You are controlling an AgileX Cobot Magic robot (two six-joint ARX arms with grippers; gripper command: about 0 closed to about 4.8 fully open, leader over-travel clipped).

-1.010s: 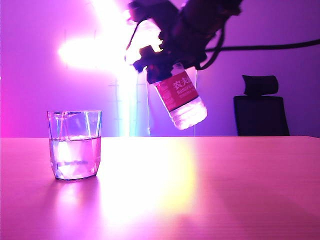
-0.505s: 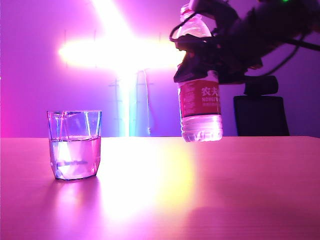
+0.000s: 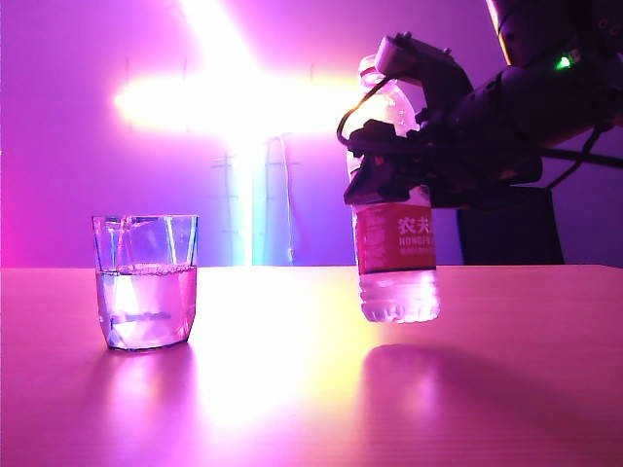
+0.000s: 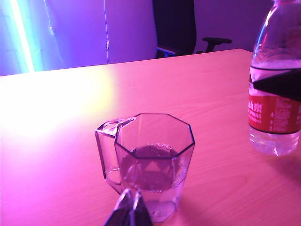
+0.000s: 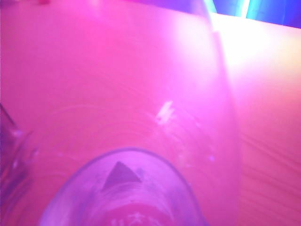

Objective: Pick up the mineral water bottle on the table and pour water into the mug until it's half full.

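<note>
The mug point(image 3: 146, 282) is a clear faceted glass standing on the left of the table point(image 3: 292, 399), about half full of water point(image 3: 146, 306). In the left wrist view the mug point(image 4: 153, 160) shows a handle. The mineral water bottle point(image 3: 394, 258) hangs upright just above the table, right of the mug, with water in its lower part. My right gripper point(image 3: 386, 180) is shut on its middle, above the red label. One dark finger point(image 4: 277, 84) crosses the bottle point(image 4: 275, 108). In the right wrist view the blurred bottle point(image 5: 141, 141) fills the picture. My left gripper point(image 4: 131, 207) stands shut just in front of the mug.
A dark office chair point(image 3: 506, 238) stands behind the table's far edge on the right, also in the left wrist view as the chair point(image 4: 174, 26). Bright light strips point(image 3: 234, 97) glare on the back wall and reflect on the tabletop.
The right gripper has swung the bottle from a high tilt with its neck toward the mug to upright, moving it right and down close to the table. The mug and left gripper stayed still.
</note>
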